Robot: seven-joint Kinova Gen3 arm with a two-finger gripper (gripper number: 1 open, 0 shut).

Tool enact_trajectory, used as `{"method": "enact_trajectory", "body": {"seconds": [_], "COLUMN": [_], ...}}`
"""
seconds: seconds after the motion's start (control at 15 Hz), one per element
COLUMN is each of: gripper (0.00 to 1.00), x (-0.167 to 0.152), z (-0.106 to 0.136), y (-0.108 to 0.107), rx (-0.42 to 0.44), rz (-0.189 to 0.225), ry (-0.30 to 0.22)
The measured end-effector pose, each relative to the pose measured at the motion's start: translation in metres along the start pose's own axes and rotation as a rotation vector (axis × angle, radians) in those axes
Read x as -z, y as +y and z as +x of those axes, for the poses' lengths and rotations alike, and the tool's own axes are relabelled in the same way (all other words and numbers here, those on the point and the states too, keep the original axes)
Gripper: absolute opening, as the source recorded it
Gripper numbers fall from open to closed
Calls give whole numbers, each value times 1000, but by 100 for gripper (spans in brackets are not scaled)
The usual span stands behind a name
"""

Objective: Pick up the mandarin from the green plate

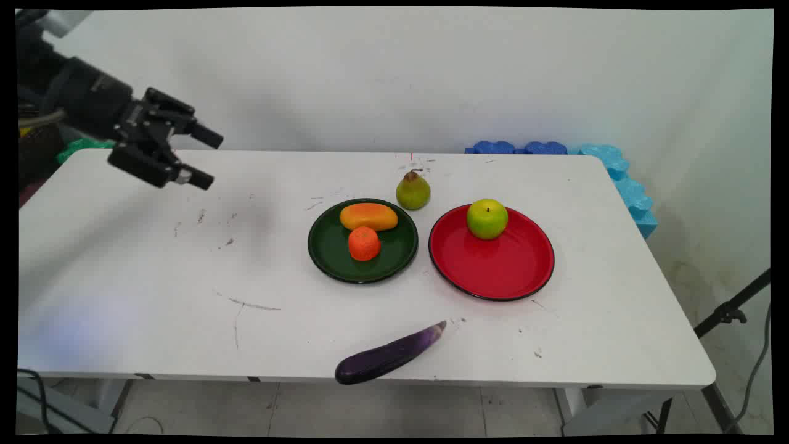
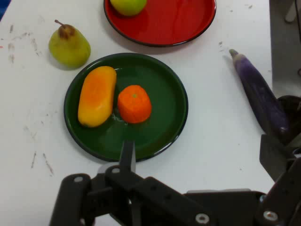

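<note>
1. 2 gripper (image 1: 206, 158) fingers spread wide, holding nothing, above the surface (image 1: 154, 277) at its far left.
2. Glossy round green plate (image 1: 394, 259) carries a dimpled orange (image 1: 364, 243) and a smooth mango (image 1: 368, 216).

plates 2 (image 1: 333, 262) (image 1: 493, 277) | pear 1 (image 1: 413, 191) | apple 1 (image 1: 487, 219) | mango 1 (image 1: 368, 216) | orange 1 (image 1: 363, 243) | eggplant 1 (image 1: 388, 356)

My robot arm reaches in from the upper left, high above the table's far left corner. Its black gripper (image 1: 205, 158) points to the right and tilts down a bit. The two fingers (image 1: 200, 179) are spread apart, holding nothing.
</note>
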Motion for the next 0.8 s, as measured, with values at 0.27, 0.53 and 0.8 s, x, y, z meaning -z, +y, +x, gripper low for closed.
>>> {"method": "enact_trajectory", "body": {"seconds": [0.27, 0.53, 0.8], "gripper": [100, 100, 100], "x": [-21, -44, -80], "z": [41, 66, 88], "y": [2, 1, -3], "rx": [-33, -53, -64], "rz": [20, 39, 65], "ry": [-78, -142, -222]}}
